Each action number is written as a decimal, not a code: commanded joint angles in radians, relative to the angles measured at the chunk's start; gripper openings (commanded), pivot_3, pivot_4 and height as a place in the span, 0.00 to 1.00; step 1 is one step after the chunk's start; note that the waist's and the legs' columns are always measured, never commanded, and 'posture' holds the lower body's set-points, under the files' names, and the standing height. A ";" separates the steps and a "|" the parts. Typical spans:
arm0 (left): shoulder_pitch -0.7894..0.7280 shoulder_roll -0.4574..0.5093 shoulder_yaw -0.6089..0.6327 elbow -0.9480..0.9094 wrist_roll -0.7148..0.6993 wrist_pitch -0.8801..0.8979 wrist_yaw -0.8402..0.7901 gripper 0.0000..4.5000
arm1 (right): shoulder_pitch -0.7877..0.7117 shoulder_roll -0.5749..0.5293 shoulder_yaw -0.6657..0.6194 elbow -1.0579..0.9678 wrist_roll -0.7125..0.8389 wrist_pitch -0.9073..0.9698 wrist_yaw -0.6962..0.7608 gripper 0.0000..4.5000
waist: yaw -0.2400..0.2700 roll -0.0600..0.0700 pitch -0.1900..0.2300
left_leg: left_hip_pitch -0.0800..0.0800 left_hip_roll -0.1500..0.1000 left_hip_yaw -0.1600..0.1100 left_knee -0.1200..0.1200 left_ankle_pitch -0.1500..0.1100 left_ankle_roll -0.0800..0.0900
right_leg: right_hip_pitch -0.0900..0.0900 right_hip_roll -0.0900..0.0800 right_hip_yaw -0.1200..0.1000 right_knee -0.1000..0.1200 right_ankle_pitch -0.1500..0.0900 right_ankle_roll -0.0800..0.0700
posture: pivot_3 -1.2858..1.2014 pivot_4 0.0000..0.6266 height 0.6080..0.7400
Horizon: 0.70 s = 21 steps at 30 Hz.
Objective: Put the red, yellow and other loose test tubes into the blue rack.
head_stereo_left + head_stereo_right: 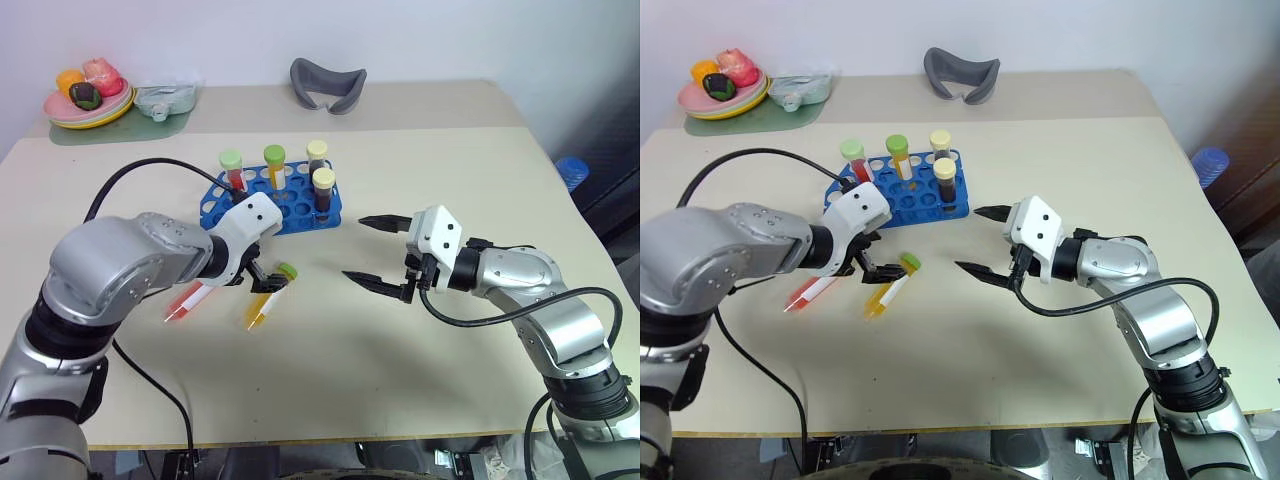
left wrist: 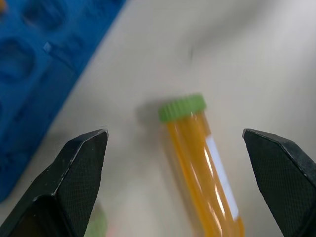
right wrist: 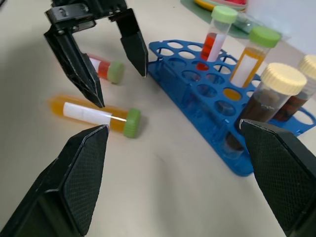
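The left gripper (image 3: 106, 61), spread wide, hung above the yellow tube (image 3: 94, 114) beside the blue rack (image 3: 207, 94), evidently for pickup; the right gripper (image 1: 375, 255), also spread, held nothing.

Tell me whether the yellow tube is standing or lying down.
Lying down. The yellow tube rests on its side on the table, outside the rack, green cap toward the rack.

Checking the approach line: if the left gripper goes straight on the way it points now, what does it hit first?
Most likely the yellow tube, lying on the table. The left gripper is open, angled down over it, with the tube between its fingers in the wrist view. The gap above it is hard to judge.
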 commanded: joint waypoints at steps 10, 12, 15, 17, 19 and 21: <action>-0.163 -0.005 -0.199 0.192 -0.230 0.008 0.179 1.00 | 0.019 -0.033 0.000 -0.111 0.066 0.049 0.066 0.96 | 0.011 0.000 0.000 | -0.001 0.000 0.000 0.001 0.000 0.000 | 0.001 -0.001 0.000 -0.001 0.000 0.000 | 0.52 0.24 1.00; -0.166 -0.001 -0.244 0.188 -0.242 0.008 0.212 1.00 | 0.021 -0.026 0.002 -0.115 0.067 0.049 0.059 0.96 | 0.010 0.000 0.000 | -0.001 0.000 0.000 0.001 0.000 0.000 | 0.001 -0.001 0.000 -0.001 0.000 0.000 | 0.52 0.24 1.00; -0.165 0.004 -0.312 0.171 -0.225 0.008 0.259 1.00 | 0.023 -0.015 0.008 -0.121 0.065 0.049 0.045 0.96 | 0.011 0.000 0.000 | 0.000 0.000 0.000 0.001 0.000 0.000 | 0.001 -0.001 0.000 -0.001 0.000 0.000 | 0.52 0.24 1.00; -0.161 0.005 -0.333 0.173 -0.228 0.008 0.283 1.00 | 0.027 -0.010 0.011 -0.127 0.063 0.049 0.036 0.96 | 0.012 0.000 0.000 | -0.001 0.000 0.000 0.001 0.000 0.000 | 0.001 -0.001 0.000 -0.001 0.000 0.000 | 0.52 0.24 1.00; -0.162 0.006 -0.339 0.180 -0.241 0.008 0.302 1.00 | 0.032 -0.008 0.013 -0.132 0.064 0.049 0.028 0.96 | 0.013 0.000 0.000 | 0.000 0.000 0.000 0.001 0.000 0.000 | 0.001 -0.001 0.000 -0.001 0.000 0.000 | 0.52 0.24 1.00; -0.162 0.003 -0.336 0.195 -0.255 0.008 0.318 1.00 | 0.036 -0.008 0.014 -0.137 0.065 0.050 0.021 0.96 | 0.013 0.000 0.000 | 0.000 0.000 0.000 0.001 0.000 0.000 | 0.001 -0.001 0.000 -0.001 0.000 0.000 | 0.52 0.24 1.00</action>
